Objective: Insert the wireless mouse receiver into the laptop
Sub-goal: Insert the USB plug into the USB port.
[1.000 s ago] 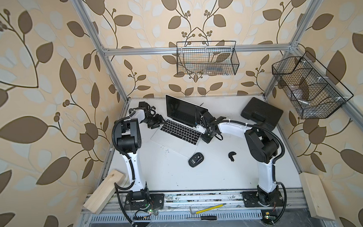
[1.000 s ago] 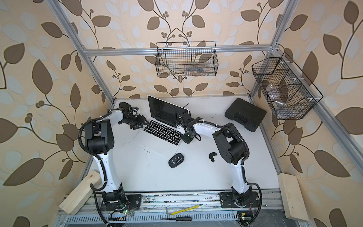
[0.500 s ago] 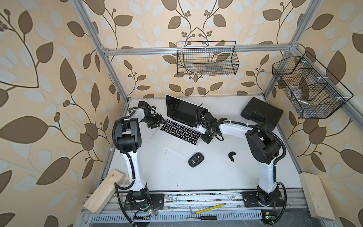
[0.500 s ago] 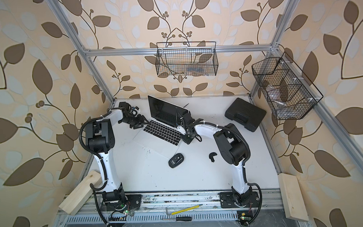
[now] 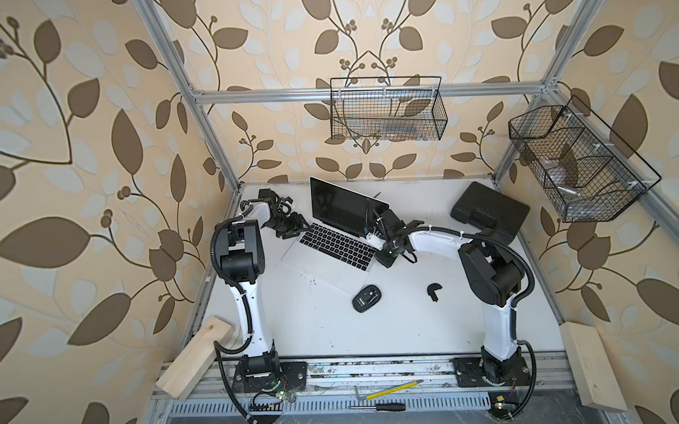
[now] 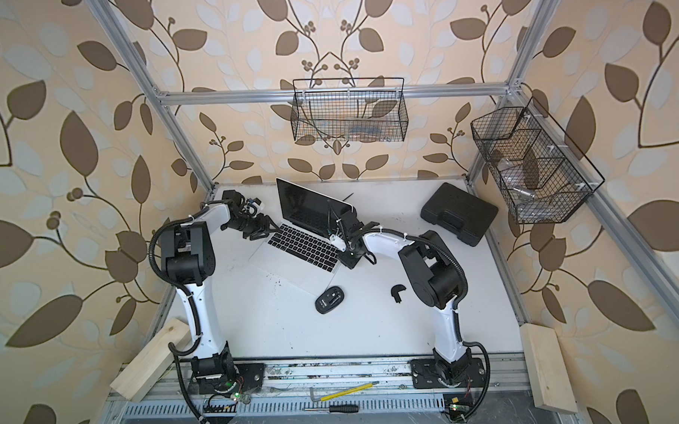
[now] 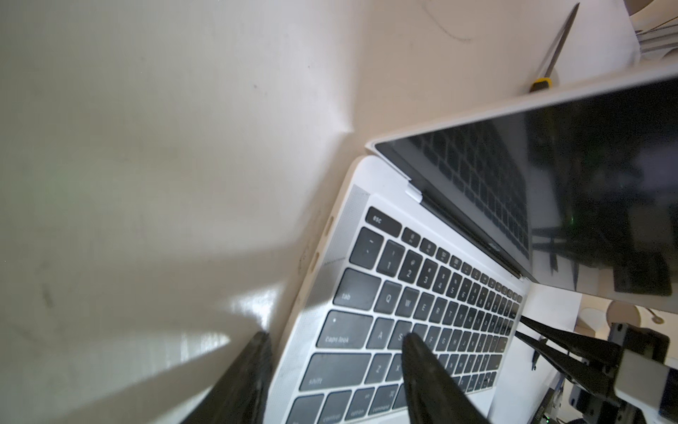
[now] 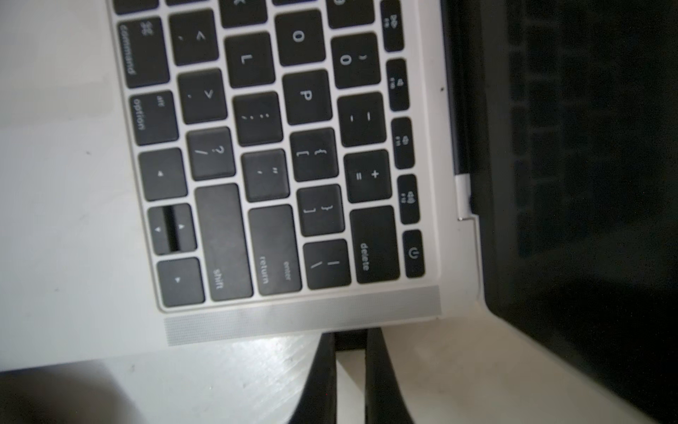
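Note:
The silver laptop (image 5: 326,269) lies open at the back of the table, its dark screen up; it also shows in the other top view (image 6: 293,267). My right gripper (image 8: 350,332) is shut on the wireless mouse receiver (image 8: 350,339), a small black nub pressed against the laptop's right edge beside the return key. Its metal plug is hidden. From above, the right gripper (image 5: 386,256) sits at that edge. My left gripper (image 7: 335,334) is open and straddles the laptop's left edge (image 7: 312,293), one finger (image 7: 425,367) over the keys and the other finger (image 7: 249,374) over the table.
A black mouse (image 5: 367,298) and a small curved black cover piece (image 5: 434,291) lie in front of the laptop. A black case (image 5: 489,211) sits at the back right. A screwdriver (image 7: 557,47) lies behind the screen. Wire baskets (image 5: 389,114) hang on the walls.
The right arm's elbow has hardly moved. Both grippers stay at the laptop's two side edges.

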`<action>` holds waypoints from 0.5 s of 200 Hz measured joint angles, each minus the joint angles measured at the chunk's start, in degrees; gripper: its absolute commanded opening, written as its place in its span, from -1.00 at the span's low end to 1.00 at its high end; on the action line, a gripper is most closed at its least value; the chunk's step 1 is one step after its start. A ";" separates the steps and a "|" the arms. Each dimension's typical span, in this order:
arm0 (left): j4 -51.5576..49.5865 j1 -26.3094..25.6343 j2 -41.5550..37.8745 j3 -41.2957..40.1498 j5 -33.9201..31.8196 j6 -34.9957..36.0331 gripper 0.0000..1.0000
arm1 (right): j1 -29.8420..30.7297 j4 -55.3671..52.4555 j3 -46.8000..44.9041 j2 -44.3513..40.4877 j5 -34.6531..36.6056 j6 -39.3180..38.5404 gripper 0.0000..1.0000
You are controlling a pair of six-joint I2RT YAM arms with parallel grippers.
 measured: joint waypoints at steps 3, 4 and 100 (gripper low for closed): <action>0.00 0.00 0.00 0.00 0.00 0.00 0.17 | 0.00 -0.07 0.07 0.04 0.02 0.02 -0.95; 0.00 0.00 0.00 0.00 0.00 0.02 0.17 | 0.00 -0.07 0.07 0.07 0.02 0.02 -0.94; 2.25 -0.15 -1.14 -1.60 -0.87 -3.06 0.28 | 1.51 10.84 -12.68 -14.91 3.34 10.56 -0.19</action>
